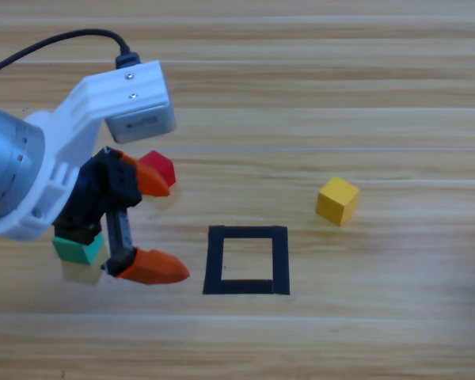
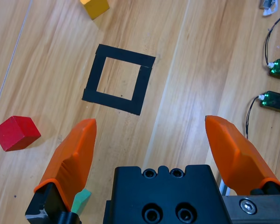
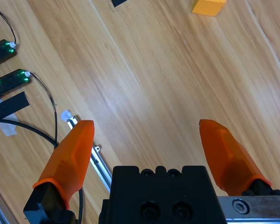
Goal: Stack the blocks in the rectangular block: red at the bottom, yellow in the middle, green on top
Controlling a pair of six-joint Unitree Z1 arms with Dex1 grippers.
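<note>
High view straight down on the surface (image 1: 380, 79), 2 wrist views angled low along each claw, all sharing yellow cube (image 1: 337, 200).

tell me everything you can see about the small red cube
The small plain red cube looks matte and solid, with no markings. It sits flat on the wooden table, turned a little against the plank lines, up and left of the black tape rectangle, outside it. In the high view the open left gripper hides part of it; the wrist view shows it clear of that jaw.
</note>
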